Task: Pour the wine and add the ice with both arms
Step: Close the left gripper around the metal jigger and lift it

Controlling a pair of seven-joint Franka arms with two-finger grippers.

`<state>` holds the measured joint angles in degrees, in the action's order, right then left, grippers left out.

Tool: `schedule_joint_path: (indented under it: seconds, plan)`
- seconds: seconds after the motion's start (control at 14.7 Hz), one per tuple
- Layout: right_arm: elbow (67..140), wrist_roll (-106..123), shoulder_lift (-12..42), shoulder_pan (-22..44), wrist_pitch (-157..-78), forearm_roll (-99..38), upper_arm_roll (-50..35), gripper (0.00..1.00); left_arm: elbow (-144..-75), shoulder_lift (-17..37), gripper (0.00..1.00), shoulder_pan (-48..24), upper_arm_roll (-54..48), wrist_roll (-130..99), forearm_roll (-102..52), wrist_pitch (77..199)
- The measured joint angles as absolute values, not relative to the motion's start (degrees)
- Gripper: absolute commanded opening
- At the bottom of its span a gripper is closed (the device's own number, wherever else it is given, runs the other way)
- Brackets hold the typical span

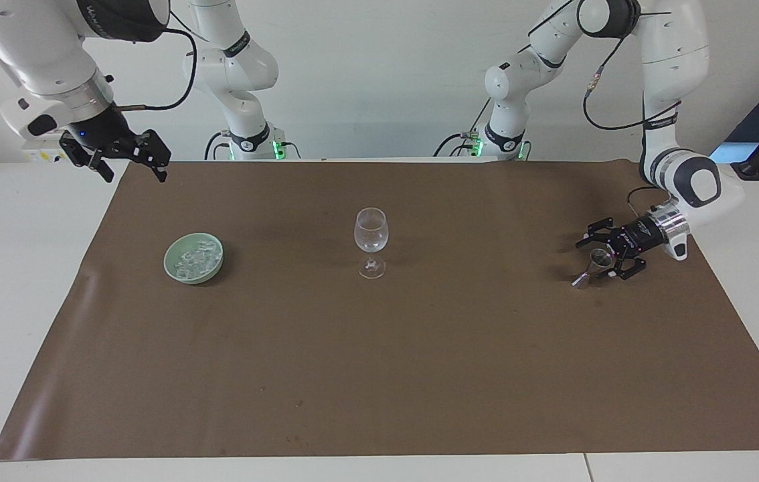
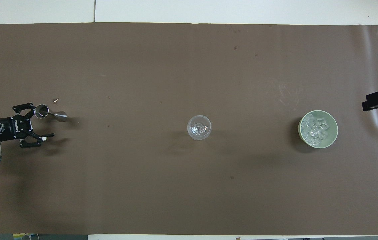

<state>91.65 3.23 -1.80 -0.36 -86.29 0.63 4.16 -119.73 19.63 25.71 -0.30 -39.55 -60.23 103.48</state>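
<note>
Fingers apart, the left end effector (image 1: pixel 604 255) hangs low beside the small steel double-cone jigger (image 1: pixel 592 265), apparently lining up to grasp it for pouring into the clear stemmed glass (image 1: pixel 371 242); the clear ice cubes (image 1: pixel 195 260) wait in a pale green bowl (image 1: pixel 175 269) toward the right arm's end from that glass, and the right end effector (image 1: pixel 130 163), likewise spread, waits.

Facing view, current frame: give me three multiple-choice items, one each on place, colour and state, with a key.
1. Where does the clear stemmed wine glass stand?
A. in the bowl
B. on the brown mat, between the bowl and the jigger
C. on the bare white table

2. What colour is the round bowl holding the clear ice cubes?
A. pale green
B. red
C. black

3. How is the left tool?
A. shut on the glass
B. out of view
C. open at the small steel double-cone jigger

Key: 1 B, the glass stands mid-mat; 2 A, the rim is pale green; 3 C, its fingers are spread beside the jigger's cup.
</note>
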Motion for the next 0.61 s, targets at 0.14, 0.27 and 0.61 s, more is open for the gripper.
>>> schedule_joint_path:
  seconds: [0.14,0.27,0.61]
  plan:
    - [91.65,3.23,-1.8,-0.36,-86.29,0.63,4.16,1.0,-119.74,19.6,1.0,25.69,-0.33,-39.55,-61.33,103.85]
    - [91.65,3.23,-1.8,-0.36,-86.29,0.63,4.16,1.0,-119.83,19.6,1.0,25.59,-0.38,-39.55,-62.56,104.3]
    - [91.65,3.23,-1.8,-0.36,-86.29,0.63,4.16,1.0,-120.54,19.6,0.99,25.06,-0.42,-39.55,-64.44,105.65]
